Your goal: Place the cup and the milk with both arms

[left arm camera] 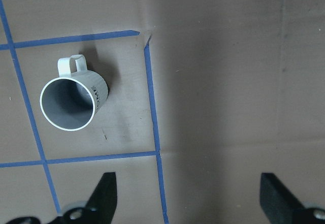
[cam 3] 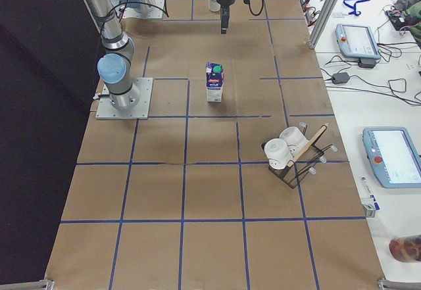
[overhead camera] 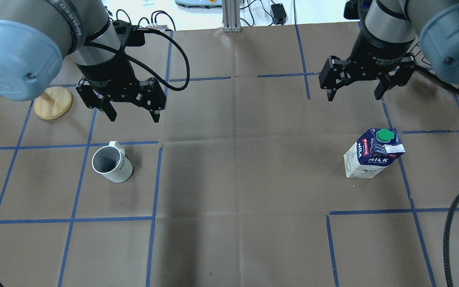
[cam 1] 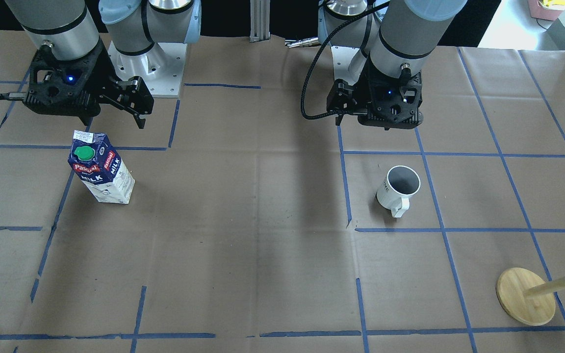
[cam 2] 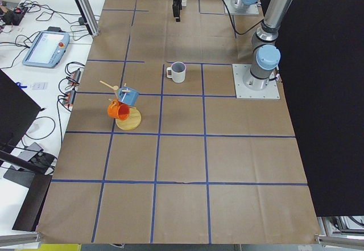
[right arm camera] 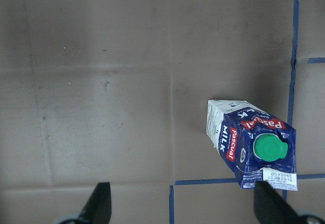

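The left claw hangs above the table with its two fingers spread wide apart, gripping nothing. The cup stands upright on the table, off to one side of the claw and clear of it, inside a square marked in blue tape. Its handle points away from the robot. The right claw is likewise spread wide and empty, hovering over the table's other half. The milk stands upright on its base, green cap on top, nearer the robot than that claw and not touching it. Cup and milk are well apart, one on each side of the table. A round wooden base lies beyond the cup, close by the left arm.
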